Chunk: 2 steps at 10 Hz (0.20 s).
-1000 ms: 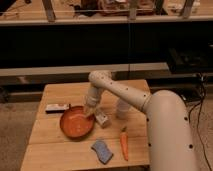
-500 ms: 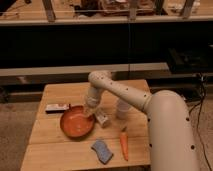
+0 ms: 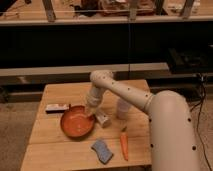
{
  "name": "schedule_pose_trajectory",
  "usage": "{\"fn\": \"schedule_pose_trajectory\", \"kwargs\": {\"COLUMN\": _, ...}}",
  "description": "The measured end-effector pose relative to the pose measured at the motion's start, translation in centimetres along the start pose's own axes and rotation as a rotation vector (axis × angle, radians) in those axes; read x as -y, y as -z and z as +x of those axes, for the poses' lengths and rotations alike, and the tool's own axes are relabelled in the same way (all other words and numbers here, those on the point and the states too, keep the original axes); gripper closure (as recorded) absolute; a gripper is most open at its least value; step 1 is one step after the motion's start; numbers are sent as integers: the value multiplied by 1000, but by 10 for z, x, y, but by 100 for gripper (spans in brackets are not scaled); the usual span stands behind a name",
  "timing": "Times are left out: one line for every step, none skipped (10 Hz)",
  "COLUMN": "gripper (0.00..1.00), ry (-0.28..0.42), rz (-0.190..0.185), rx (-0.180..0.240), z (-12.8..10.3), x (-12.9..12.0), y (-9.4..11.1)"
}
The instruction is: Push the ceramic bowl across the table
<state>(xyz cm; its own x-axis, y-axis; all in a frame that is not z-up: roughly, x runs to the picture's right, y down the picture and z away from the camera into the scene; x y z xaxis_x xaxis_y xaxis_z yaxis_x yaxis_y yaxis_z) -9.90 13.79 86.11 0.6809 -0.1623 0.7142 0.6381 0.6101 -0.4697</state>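
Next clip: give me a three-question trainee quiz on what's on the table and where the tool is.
1. True or false: the tool is at the ceramic bowl's right rim.
2. Which lies nearest the table's front edge? A) carrot B) blue sponge C) plastic cup
3. Fill in: the flat dark-and-white packet lies to the ______ of the bowl in the picture.

Key: 1 true. 2 B. 3 upper left.
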Motion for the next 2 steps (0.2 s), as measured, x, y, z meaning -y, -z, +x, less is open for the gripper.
{"fn": "schedule_pose_trajectory", "kwargs": {"gripper": 100, "ry": 1, "rz": 0, "rx": 1, "z": 1, "x": -1, "y": 1}}
{"fn": "schedule_pose_trajectory", "kwargs": {"gripper": 100, "ry": 2, "rz": 2, "rx": 1, "z": 2, "x": -2, "y": 3}}
